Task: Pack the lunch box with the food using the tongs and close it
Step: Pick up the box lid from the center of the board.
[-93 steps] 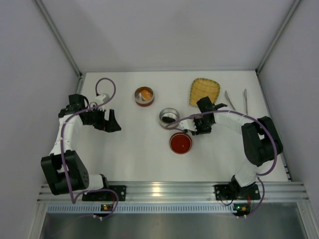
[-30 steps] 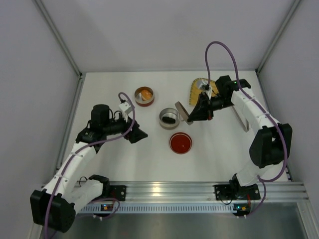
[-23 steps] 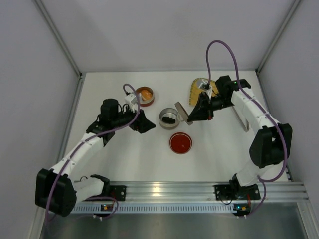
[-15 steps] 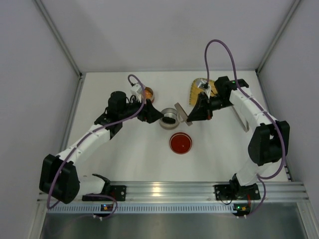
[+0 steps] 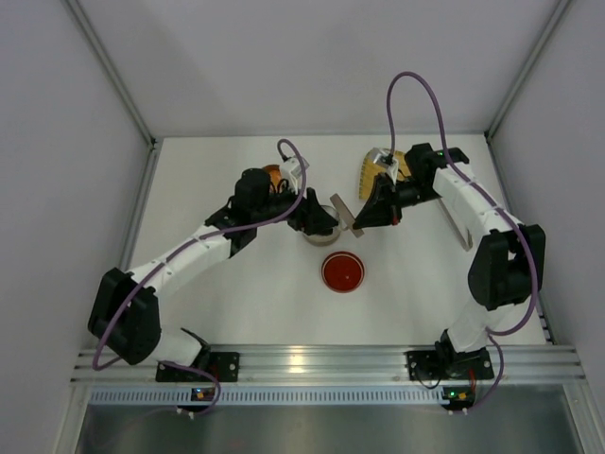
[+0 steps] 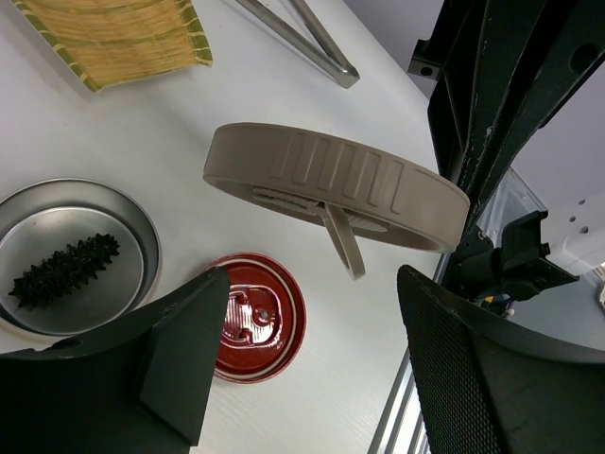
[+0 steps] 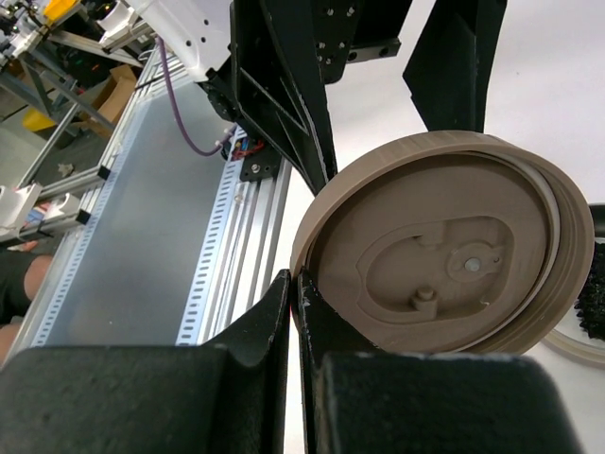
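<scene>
Top external view shows a white table (image 5: 236, 312) with 2 arms reaching in toward its middle. The left gripper (image 5: 317, 219) hangs over a steel tin (image 6: 142, 236), its jaws wide apart with nothing between them. The right gripper (image 5: 364, 218) is pinched together on the rim of a round beige lid (image 5: 346, 218), held tilted in the air just right of that tin. A yellow woven tray (image 5: 373, 170) lies at the far side, behind the right gripper. A red lid (image 5: 342, 271) lies flat on the table, near the steel tin on its near side. The tongs (image 6: 312, 43) lie on the table beside the tray, untouched. The orange chunk (image 5: 271, 171) sits in a second tin, partly hidden by the left arm. The black piece (image 6: 61, 270) lies inside the steel tin
</scene>
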Tool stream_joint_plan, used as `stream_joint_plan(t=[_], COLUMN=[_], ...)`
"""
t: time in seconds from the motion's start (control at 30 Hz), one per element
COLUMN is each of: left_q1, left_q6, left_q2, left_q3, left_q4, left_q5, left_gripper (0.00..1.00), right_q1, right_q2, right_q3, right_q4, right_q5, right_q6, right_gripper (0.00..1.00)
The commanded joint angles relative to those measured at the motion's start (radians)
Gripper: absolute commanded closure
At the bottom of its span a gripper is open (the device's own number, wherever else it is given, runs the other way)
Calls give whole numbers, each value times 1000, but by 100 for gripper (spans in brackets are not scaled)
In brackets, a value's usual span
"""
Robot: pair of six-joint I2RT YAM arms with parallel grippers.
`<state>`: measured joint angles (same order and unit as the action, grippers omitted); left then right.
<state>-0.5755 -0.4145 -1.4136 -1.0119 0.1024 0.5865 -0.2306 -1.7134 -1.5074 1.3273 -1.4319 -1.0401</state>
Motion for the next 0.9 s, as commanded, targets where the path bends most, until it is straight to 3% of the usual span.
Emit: stream_joint_plan(t=[0.0,0.27,0.4,0.7,0.87], left_q1=[-21,-41,-46,-61,-61], left_q6=[31,33,13,13,8], left_q2=[-19,-65,-94,-113,-111], left_q3=[-51,-97,-108,-106,-111], left_q4=[30,26,36,40,43], left_q5=[9,-7,-11,3,13], left_gripper=[23,32,50,57,73], right_q1=[4,4,5,4,4], right_q2=[-2,18,18,29,47], right_q3=[-48,-39,-43,-48,-42], right_q4=[177,176,176,177,177], right_q5=[-150,-171,-174,-176,-176], right_q6=[-11,-3,6,18,22], right_gripper=[100,100,100,100,100])
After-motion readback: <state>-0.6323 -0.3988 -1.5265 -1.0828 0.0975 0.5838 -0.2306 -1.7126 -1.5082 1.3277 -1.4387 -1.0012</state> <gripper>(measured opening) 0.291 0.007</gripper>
